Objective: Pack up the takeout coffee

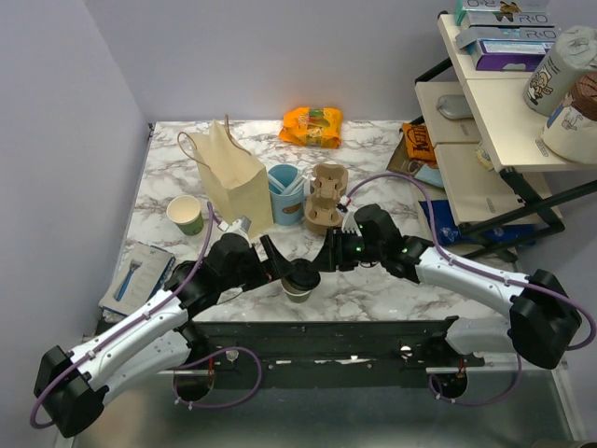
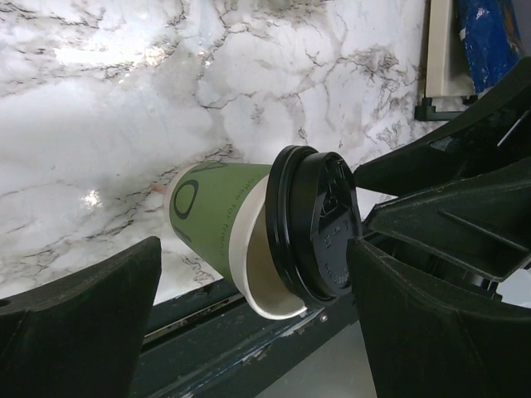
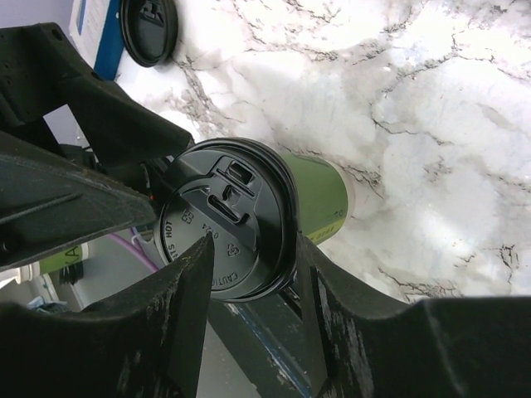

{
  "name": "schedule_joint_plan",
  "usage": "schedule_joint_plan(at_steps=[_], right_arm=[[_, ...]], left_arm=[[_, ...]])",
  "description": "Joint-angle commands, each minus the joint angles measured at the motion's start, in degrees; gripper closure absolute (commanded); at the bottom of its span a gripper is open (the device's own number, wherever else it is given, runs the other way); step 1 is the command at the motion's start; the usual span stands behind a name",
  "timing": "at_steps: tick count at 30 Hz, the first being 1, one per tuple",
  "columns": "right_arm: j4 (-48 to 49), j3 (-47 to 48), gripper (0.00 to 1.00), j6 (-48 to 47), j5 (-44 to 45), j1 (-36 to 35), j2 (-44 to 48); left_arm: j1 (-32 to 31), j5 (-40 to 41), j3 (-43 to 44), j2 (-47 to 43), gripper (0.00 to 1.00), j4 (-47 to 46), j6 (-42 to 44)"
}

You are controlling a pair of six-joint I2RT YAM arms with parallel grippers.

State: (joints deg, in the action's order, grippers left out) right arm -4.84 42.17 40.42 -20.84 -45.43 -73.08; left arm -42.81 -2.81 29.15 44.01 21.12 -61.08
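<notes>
The takeout coffee (image 1: 300, 278) stands near the table's front edge, a small green cup (image 2: 211, 207) under a black lid (image 2: 319, 224). The lid sits crooked, so part of the cup's cream inside shows beneath it. My left gripper (image 1: 271, 260) is open wide, its fingers on either side of the cup (image 2: 257, 278) and apart from it. From the other side, my right gripper (image 1: 328, 256) hovers over the lid (image 3: 224, 220) with its jaws apart (image 3: 253, 249); one fingertip overlaps the lid's top, the other is at its rim. The tan paper bag (image 1: 233, 177) stands behind, its mouth up.
A lidless green-and-white cup (image 1: 187, 213) sits left of the bag, with a light-blue cup (image 1: 284, 191) and a cardboard cup carrier (image 1: 326, 196) to its right. An orange snack bag (image 1: 312, 126) lies at the back. A spare black lid (image 3: 149, 29) rests far left. Shelving (image 1: 485, 121) borders the right side.
</notes>
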Motion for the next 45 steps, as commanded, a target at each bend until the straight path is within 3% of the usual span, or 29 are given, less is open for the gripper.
schedule_joint_plan(at_steps=[1,19,27,45], right_arm=[[-1.3,2.7,0.5,-1.6,-1.3,-0.5,-1.2],[-1.5,3.6,0.51,-2.4,-1.6,-2.8,-1.2],[-3.4,4.4,0.33,-3.6,4.0,-2.8,1.2],[-1.5,6.7,0.31,-3.2,-2.6,-3.3,-5.4]], left_arm=[[0.3,-2.6,-0.8,1.0,0.01,-2.5,-0.1],[0.3,-3.3,-2.3,1.6,0.18,-3.1,-2.6],[0.3,-3.0,-2.8,1.8,0.25,-2.6,-2.8],[0.3,-4.2,-3.4,1.3,0.24,-4.0,-3.1]])
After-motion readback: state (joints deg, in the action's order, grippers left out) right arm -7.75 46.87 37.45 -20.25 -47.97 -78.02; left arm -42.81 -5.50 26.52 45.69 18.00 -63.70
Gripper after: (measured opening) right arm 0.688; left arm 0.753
